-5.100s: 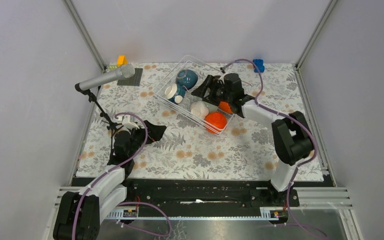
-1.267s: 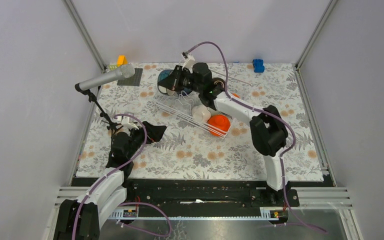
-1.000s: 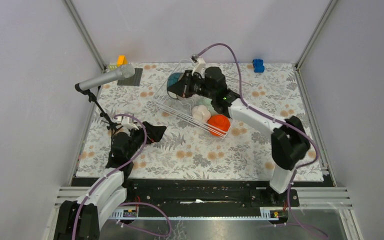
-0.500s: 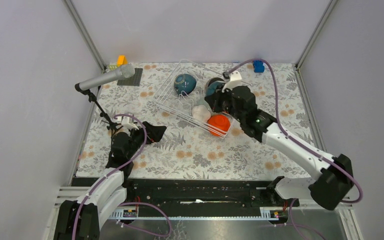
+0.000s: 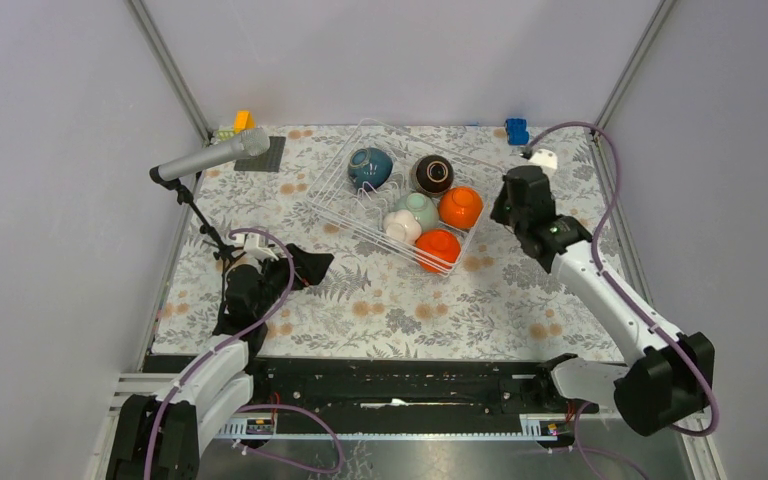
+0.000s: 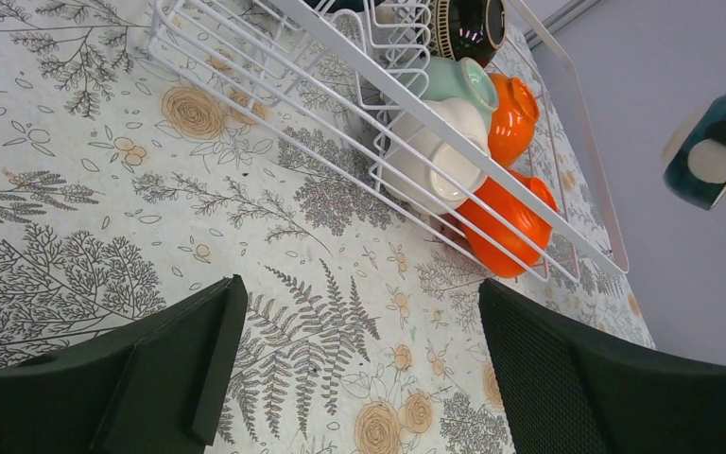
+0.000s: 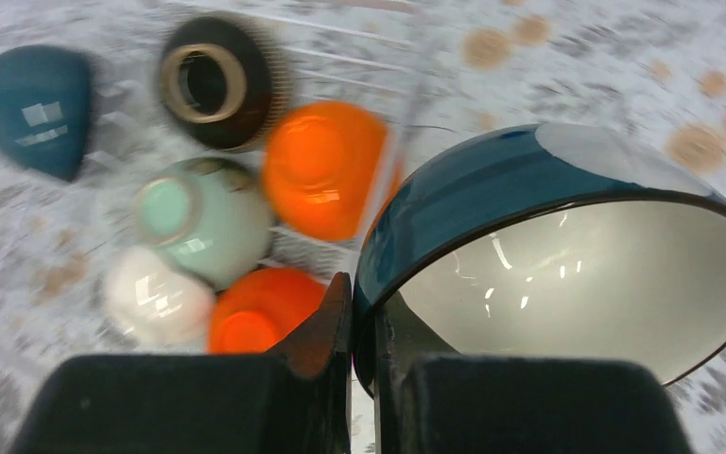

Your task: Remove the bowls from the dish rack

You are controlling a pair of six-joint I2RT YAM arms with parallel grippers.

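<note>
Right end effector pinches teal bowl, seemingly outside dish rack.

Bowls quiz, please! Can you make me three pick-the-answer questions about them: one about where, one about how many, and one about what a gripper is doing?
1. Where is the dark brown bowl?
A) inside the dish rack
B) outside it
C) nowhere in view

2. How many orange bowls are in the rack?
A) one
B) two
C) four

3. What is the right gripper doing?
A) standing wide open
B) pinching a teal bowl
C) shut on nothing

Answers:
1 A: it lies inside the rack's wires.
2 B: the top view shows two there.
3 B: the right wrist view shows its fingers clamping the bowl's rim.
</note>
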